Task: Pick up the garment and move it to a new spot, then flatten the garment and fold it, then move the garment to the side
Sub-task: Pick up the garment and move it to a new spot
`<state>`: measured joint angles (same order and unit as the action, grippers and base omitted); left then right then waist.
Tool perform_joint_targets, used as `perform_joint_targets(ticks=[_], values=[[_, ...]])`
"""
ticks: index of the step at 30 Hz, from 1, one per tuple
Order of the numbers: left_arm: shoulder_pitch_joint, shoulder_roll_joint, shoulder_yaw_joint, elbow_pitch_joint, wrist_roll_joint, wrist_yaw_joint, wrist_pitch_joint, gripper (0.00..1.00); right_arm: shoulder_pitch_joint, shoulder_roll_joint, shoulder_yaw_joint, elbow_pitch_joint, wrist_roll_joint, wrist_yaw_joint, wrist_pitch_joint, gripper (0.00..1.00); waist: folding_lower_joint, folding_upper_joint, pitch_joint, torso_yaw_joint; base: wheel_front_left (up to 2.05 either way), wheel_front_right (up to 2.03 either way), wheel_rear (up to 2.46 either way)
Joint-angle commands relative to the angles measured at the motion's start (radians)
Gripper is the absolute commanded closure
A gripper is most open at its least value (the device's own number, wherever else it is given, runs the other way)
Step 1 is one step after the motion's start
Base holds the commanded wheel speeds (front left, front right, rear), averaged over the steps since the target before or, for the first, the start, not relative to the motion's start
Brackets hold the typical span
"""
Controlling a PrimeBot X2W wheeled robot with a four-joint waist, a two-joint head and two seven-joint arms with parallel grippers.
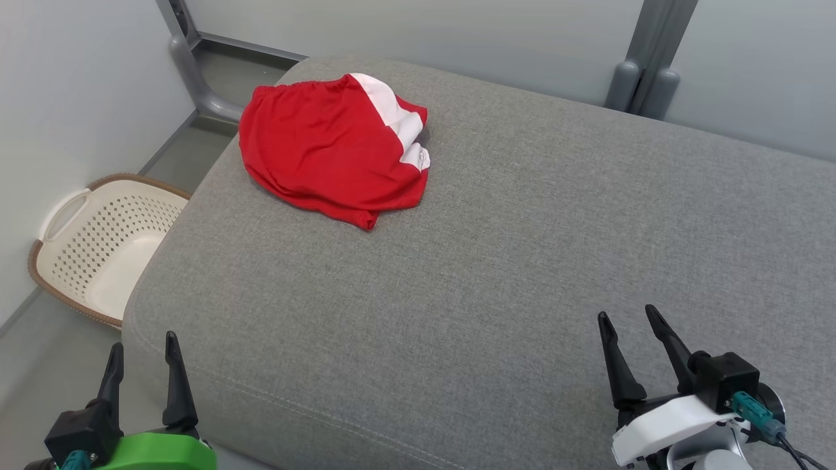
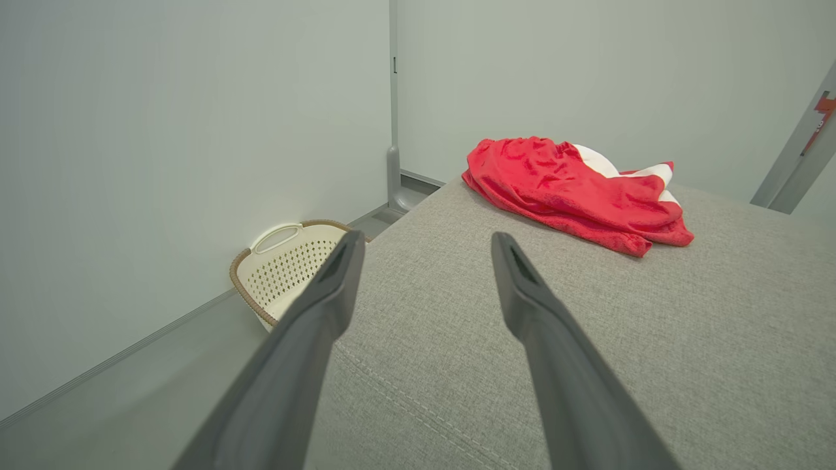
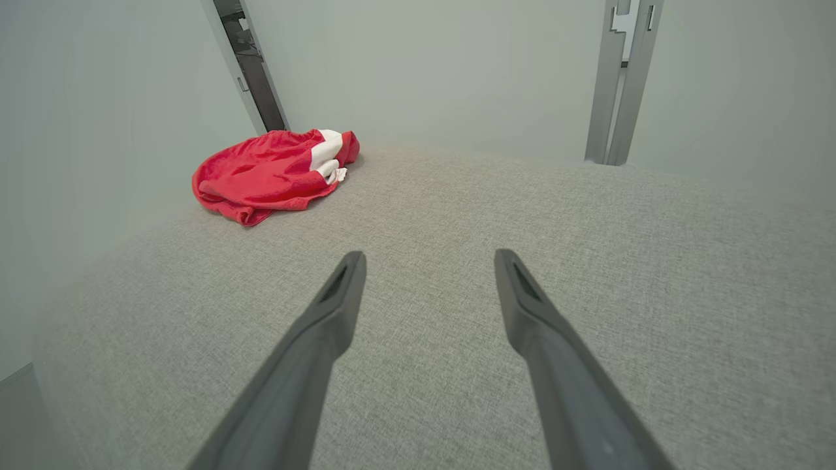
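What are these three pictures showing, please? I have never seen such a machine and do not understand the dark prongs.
This is a two-armed robot. The head camera looks down on a grey fabric cushion. The other two cameras sit on the wrists. The prongs are fingers: the left tool and the right tool, both open, holding nothing. A crumpled red and white garment lies at the cushion's far left. A cream plastic laundry basket stands on the floor.

Pale walls point(image 1: 78, 85) are enclosing a grey cushion point(image 1: 496, 274); a cream basket point(image 1: 98, 248) is sitting on the grey floor point(image 1: 39, 352) beside it.
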<state>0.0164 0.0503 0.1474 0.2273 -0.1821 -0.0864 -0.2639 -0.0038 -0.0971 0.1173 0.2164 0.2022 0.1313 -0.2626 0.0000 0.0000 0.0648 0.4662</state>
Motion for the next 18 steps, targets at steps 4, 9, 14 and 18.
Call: perform_joint_targets(ticks=[4,9,14,18], values=[[-0.018,0.001,-0.004,0.002,-0.008,0.004,0.000,0.00,-0.009,-0.007,-0.002,0.002,0.004,-0.001,-0.003,0.00,0.0000,0.0000,0.006,-0.018,0.00,0.00,0.00],[-0.110,0.015,-0.008,0.018,0.004,-0.010,0.000,0.00,-0.032,-0.023,-0.013,-0.009,-0.007,-0.001,0.001,0.00,0.0000,0.0000,0.051,-0.058,0.00,0.00,0.00],[-0.267,0.046,-0.006,0.054,0.003,-0.020,0.000,0.00,-0.064,-0.054,-0.043,-0.043,-0.022,-0.001,0.020,0.00,0.0000,0.0000,0.131,-0.128,0.00,0.00,0.00],[-0.413,0.082,0.008,0.092,-0.010,-0.027,0.000,0.00,-0.093,-0.082,-0.078,-0.091,-0.038,-0.001,0.039,0.00,0.0000,0.0000,0.222,-0.200,0.00,0.00,0.00]])
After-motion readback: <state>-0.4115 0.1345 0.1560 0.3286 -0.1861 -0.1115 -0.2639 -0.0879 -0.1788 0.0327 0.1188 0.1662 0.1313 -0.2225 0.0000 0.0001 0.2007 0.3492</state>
